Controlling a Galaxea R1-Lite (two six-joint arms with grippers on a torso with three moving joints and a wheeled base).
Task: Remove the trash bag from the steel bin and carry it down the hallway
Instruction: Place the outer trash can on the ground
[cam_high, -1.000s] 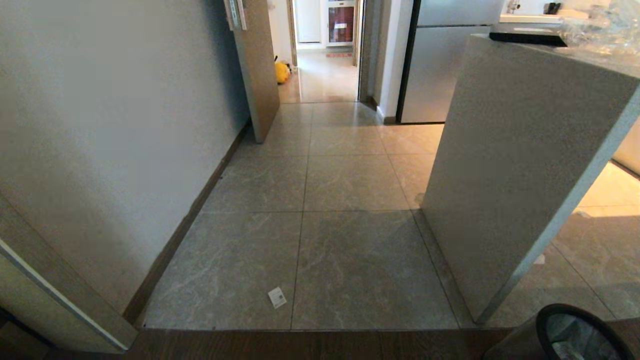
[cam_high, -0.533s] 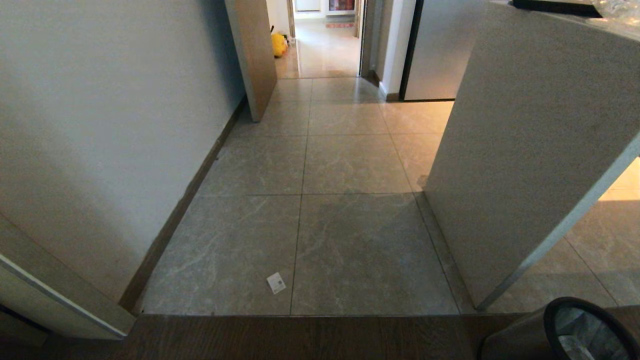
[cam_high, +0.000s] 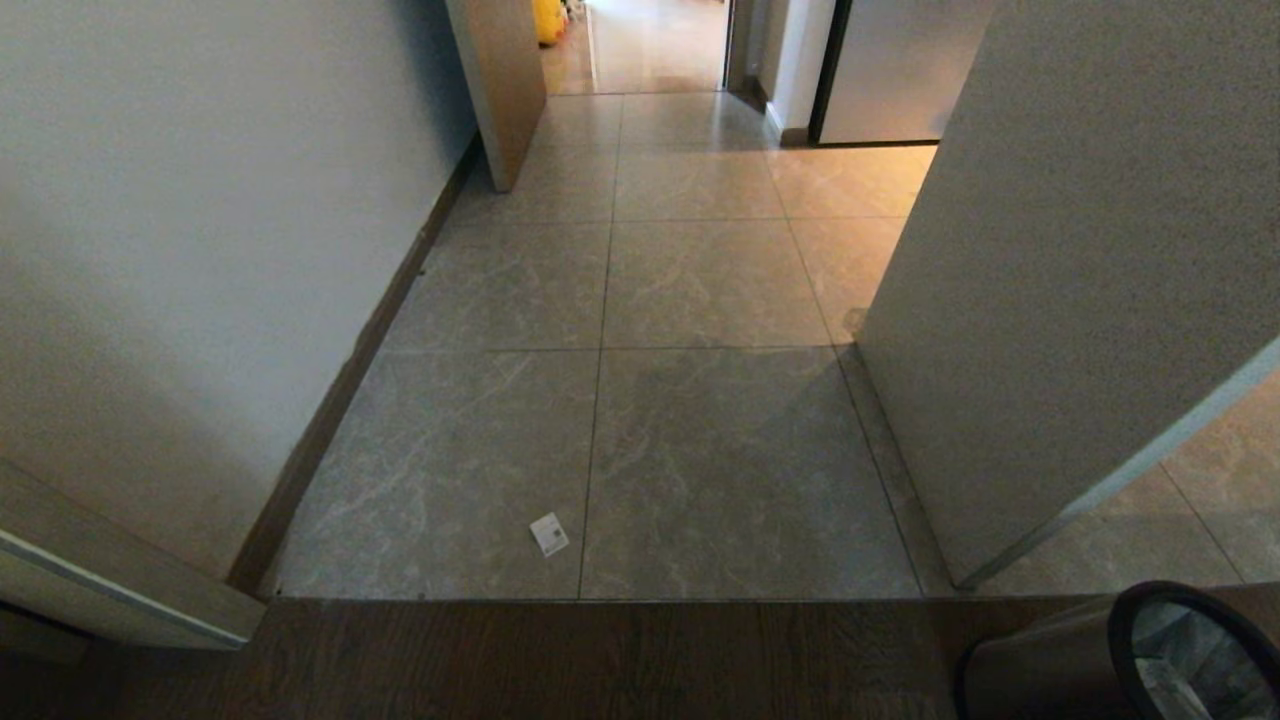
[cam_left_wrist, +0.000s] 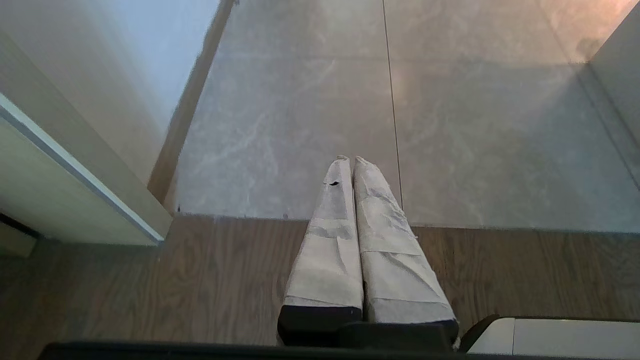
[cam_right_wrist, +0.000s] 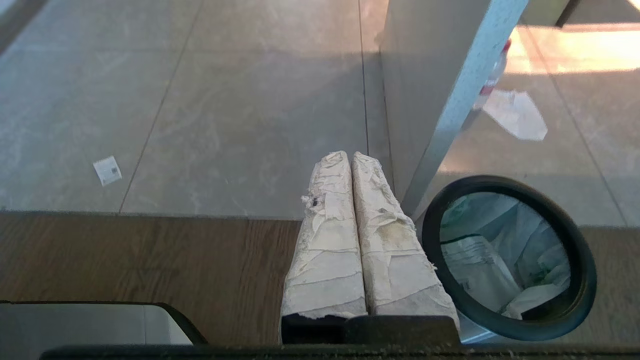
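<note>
The steel bin (cam_high: 1040, 672) with its black rim stands on the dark wood floor at my lower right, partly cut off by the head view's edge. Inside lies the trash bag (cam_high: 1190, 662), thin white plastic with green printing. The right wrist view shows the bin's rim (cam_right_wrist: 586, 280) and the bag (cam_right_wrist: 500, 252) close beside my right gripper (cam_right_wrist: 350, 155). That gripper is shut, empty and hangs above the floor. My left gripper (cam_left_wrist: 349, 159) is also shut and holds nothing. The hallway (cam_high: 655, 45) shows far ahead through the doorway. Neither arm appears in the head view.
A speckled counter panel (cam_high: 1080, 250) stands close on the right, a cream wall (cam_high: 200, 250) on the left, with grey tiles between. A wooden door (cam_high: 500, 80) stands open ahead. A small paper tag (cam_high: 548, 533) lies on the tiles. White scraps (cam_right_wrist: 515, 115) lie behind the counter.
The whole head view has slid upward as the camera tipped down; the doorway has moved toward the top edge and more of the bin shows. Nothing in the scene itself moved.
</note>
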